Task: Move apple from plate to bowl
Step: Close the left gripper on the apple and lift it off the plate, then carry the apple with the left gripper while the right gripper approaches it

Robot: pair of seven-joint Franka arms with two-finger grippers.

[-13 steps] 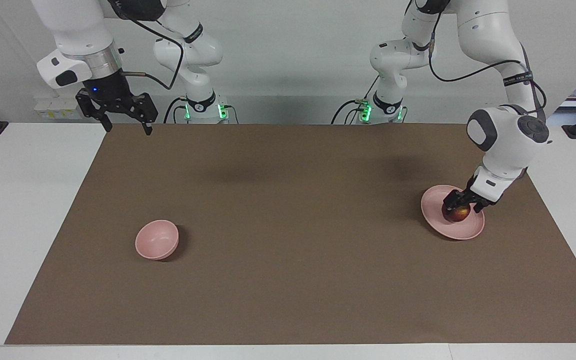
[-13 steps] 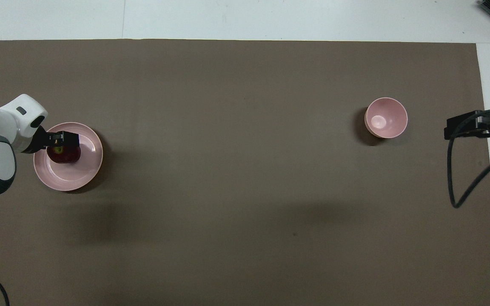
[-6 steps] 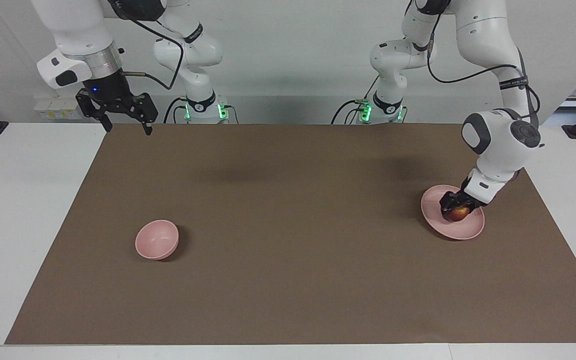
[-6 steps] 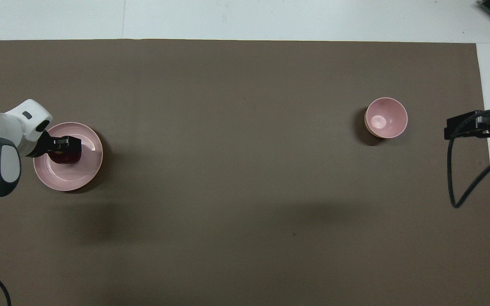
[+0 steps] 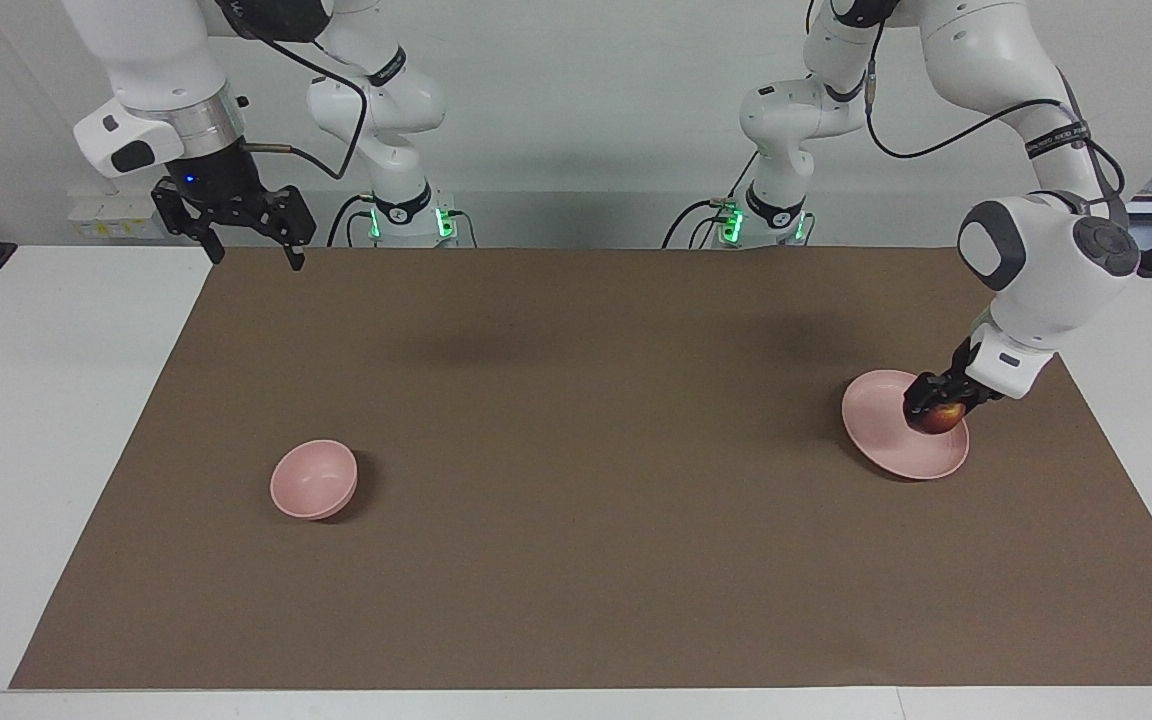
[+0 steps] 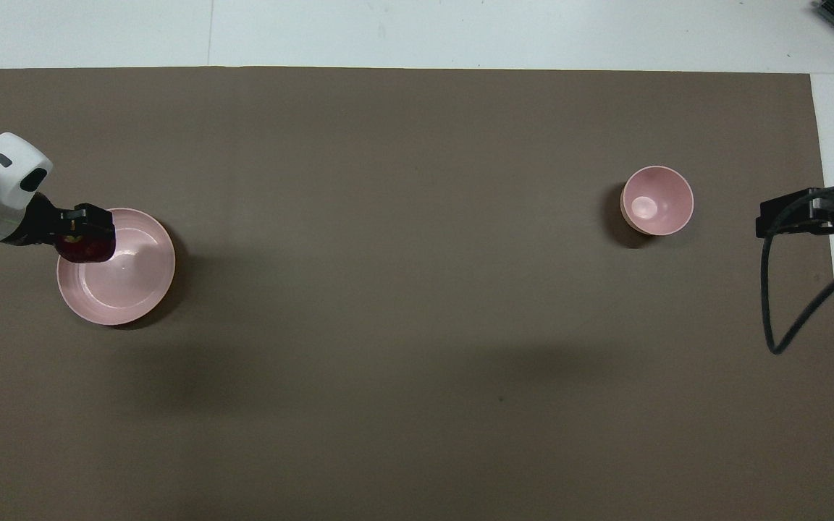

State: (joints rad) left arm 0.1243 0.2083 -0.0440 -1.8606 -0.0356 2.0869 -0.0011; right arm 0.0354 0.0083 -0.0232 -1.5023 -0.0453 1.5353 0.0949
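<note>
The left hand (image 5: 939,405) is clamped on the apple (image 5: 939,417), its dark fingers pressed against the fruit from above and from the side. The apple sits at the edge of the plate (image 5: 886,440), over the rim on the side toward the left arm's end of the worktop (image 5: 36,420); whether it rests on the rim or hangs just clear of it cannot be told. In the overhead view the apple (image 6: 86,248) overlaps the plate's rim (image 6: 135,304), with the left hand (image 6: 87,224) closed over it and most of the plate's pink surface bare.

The plate lies on the brown mat (image 5: 576,560) near the left arm's end. The bowl (image 5: 313,480) stands upright on the same mat, well apart from the plate, toward the right arm's end of the worktop and slightly farther from the robots than the plate. Seen from overhead, the bowl (image 6: 656,200) holds nothing.

The right arm waits. Its hand (image 5: 251,255) hangs in the air over the end of the mat nearest its own base, fingers spread apart and holding nothing. In the overhead view only part of the right hand (image 6: 797,215) shows, at the mat's edge, with a black cable (image 6: 772,304) looping below it.
</note>
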